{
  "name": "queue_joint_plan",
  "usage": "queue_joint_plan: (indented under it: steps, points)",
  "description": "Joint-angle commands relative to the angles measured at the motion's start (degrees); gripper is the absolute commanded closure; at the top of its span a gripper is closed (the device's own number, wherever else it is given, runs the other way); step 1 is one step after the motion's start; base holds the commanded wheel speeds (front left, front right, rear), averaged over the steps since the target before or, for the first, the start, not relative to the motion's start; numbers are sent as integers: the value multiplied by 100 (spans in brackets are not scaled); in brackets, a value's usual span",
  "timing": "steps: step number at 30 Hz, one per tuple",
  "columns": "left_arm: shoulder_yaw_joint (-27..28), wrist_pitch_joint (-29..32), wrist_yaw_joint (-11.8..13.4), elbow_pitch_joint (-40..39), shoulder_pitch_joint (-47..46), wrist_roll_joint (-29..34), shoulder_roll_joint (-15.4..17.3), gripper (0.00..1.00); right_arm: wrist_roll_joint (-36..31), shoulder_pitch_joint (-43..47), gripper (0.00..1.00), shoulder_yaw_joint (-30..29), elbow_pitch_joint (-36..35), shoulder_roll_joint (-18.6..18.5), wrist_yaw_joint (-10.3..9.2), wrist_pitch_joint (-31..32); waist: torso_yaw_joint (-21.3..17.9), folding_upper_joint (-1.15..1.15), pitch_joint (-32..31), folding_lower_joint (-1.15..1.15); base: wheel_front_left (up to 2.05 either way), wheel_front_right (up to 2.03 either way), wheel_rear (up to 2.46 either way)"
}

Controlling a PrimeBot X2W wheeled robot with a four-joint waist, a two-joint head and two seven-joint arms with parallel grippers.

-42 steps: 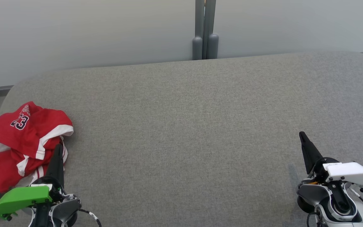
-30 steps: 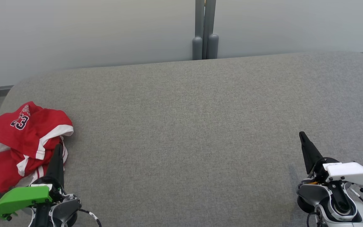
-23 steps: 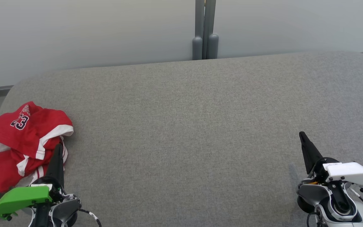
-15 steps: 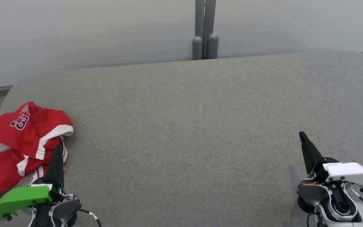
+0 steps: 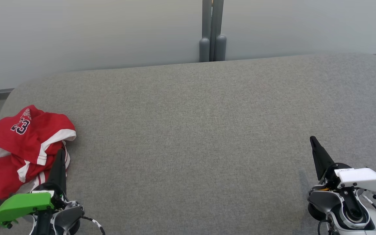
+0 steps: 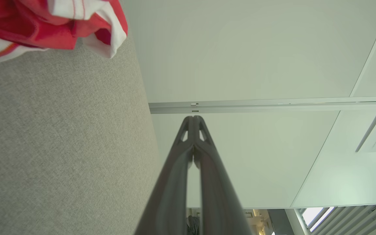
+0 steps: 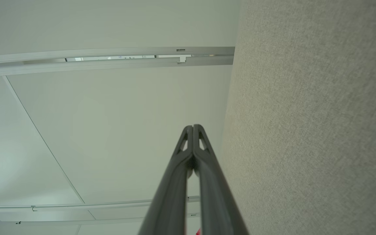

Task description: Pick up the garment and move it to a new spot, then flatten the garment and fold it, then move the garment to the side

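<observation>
A crumpled red garment (image 5: 21, 143) with white trim and a dark number lies at the left edge of the grey fabric surface (image 5: 194, 130). Its red and white folds (image 6: 44, 23) fill the top left corner of the left wrist view. My left gripper (image 5: 61, 152) is shut and empty, its tips hovering by the garment's right edge; the left wrist view shows the fingertips (image 6: 193, 119) pressed together. My right gripper (image 5: 312, 139) is shut and empty at the lower right, far from the garment, with its tips (image 7: 193, 127) closed.
A pale wall (image 5: 109, 32) runs behind the surface, with a grey post (image 5: 212, 31) at its middle. The surface's rounded left corner (image 5: 8, 96) drops off just beyond the garment.
</observation>
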Motion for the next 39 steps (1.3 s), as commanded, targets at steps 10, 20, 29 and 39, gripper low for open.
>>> queue_joint_plan:
  steps: [10, 20, 29, 39]
  points:
    - [12, 7, -37, -17, -74, 9, 39, 100, 37, -43, 100, -10, -14, -26, 2, 15, 0, 0, 0, 0, 0, 0, 0]
    - [11, 7, -37, -17, -74, 9, 39, 100, 37, -43, 100, -10, -14, -26, 2, 15, 0, 0, 0, 0, 0, 0, 0]
    - [11, 7, -37, -17, -74, 9, 39, 100, 37, -43, 100, -10, -14, -26, 2, 15, 0, 0, 0, 0, 0, 0, 0]
    - [11, 7, -37, -18, -74, 9, 39, 100, 37, -43, 100, -10, -14, -26, 2, 15, 0, 0, 0, 0, 0, 0, 0]
